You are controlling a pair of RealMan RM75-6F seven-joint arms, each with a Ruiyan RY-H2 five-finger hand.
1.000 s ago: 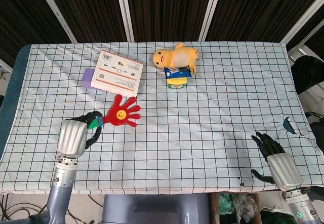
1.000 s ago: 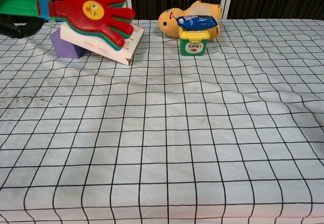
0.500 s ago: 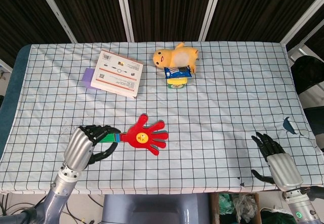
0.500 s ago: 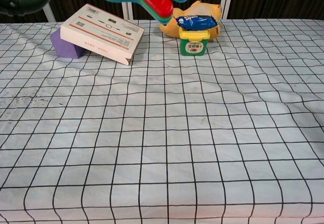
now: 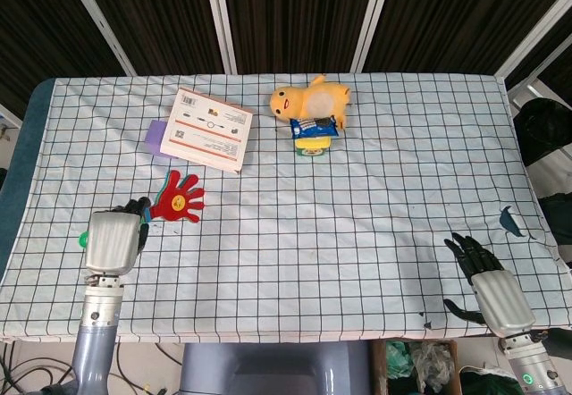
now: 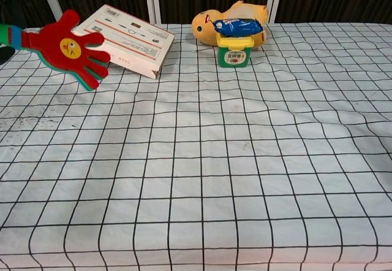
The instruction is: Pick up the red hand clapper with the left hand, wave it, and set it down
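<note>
My left hand (image 5: 112, 241) holds the red hand clapper (image 5: 177, 198) by its green handle, above the table's near left part. The clapper's red palm with a yellow face points away from the hand toward the right. In the chest view the clapper (image 6: 66, 47) hangs at the upper left, in front of the white box, and only a dark sliver of the hand shows at the left edge. My right hand (image 5: 487, 281) rests at the near right edge of the table, fingers spread, holding nothing.
A white box (image 5: 211, 129) leans on a purple block (image 5: 159, 136) at the back left. A yellow plush duck (image 5: 308, 100) lies behind a small yellow-green cup (image 5: 312, 145) topped with a blue packet (image 5: 314, 127). The checked tablecloth (image 5: 357, 225) covers the table.
The left hand swung the clapper down and to the left. One second ago it was near its present spot. The right hand stayed put.
</note>
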